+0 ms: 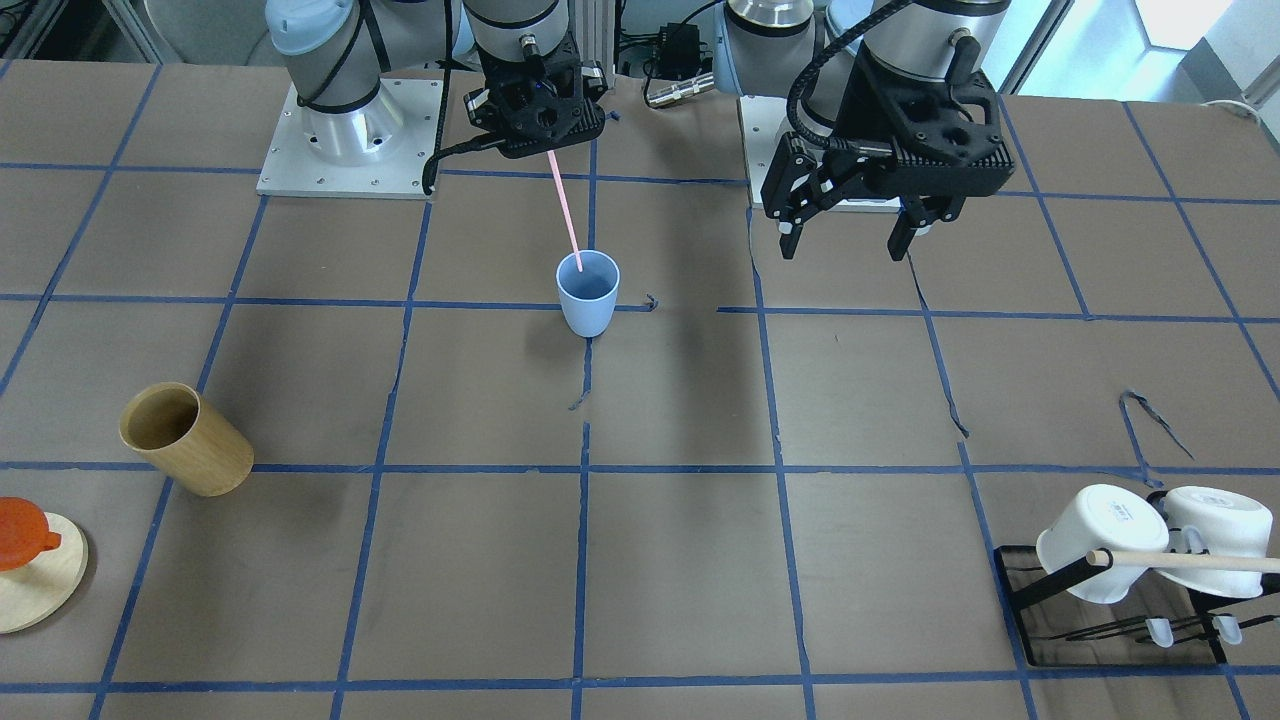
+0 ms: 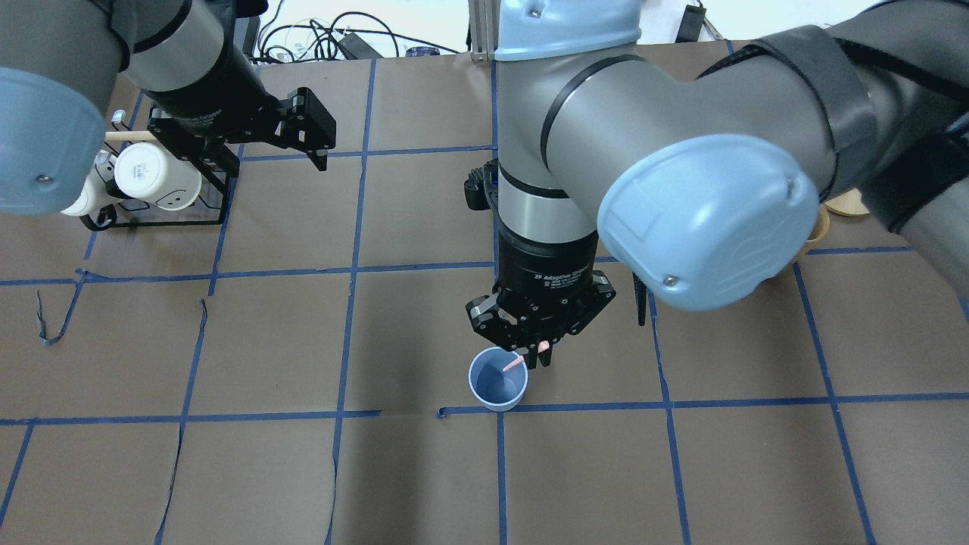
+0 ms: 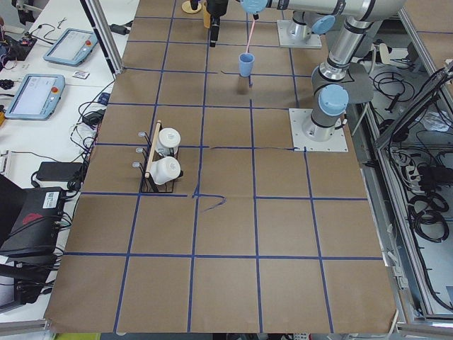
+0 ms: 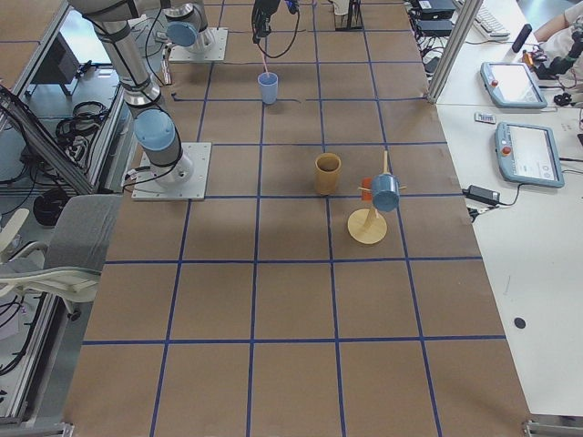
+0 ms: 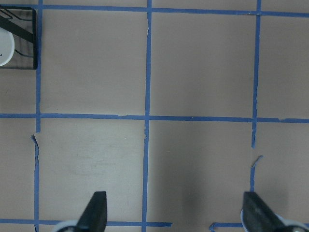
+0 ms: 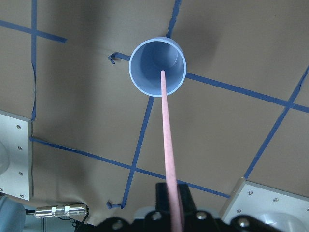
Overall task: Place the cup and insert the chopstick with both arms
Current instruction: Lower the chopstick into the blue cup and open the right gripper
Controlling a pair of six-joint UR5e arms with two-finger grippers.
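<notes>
While the right gripper (image 2: 533, 350) pinches the top of a pink chopstick (image 1: 564, 205), the stick hangs from between its jaws at a slight slant. Its lower end sits over the mouth of the blue cup (image 1: 588, 290). From where I stand the tip looks about level with the rim; whether it is below it I cannot tell. The cup stands upright on the table (image 1: 700, 560), just beneath this gripper and a little forward of it, at a blue tape line.

The left gripper (image 1: 845, 240) hangs above the table, well off to the side of the cup, jaws spread wide and holding nothing. Its wrist view shows brown paper and tape between the two fingers (image 5: 95, 212).

Far out ahead of that gripper is a black rack (image 1: 1045, 583) carrying two white mugs (image 1: 1100, 540). Far ahead of the right gripper stands a wooden cup (image 1: 190, 440), upright, and beyond it a round wooden stand (image 1: 40, 590) with something orange (image 1: 20, 535) on it.
</notes>
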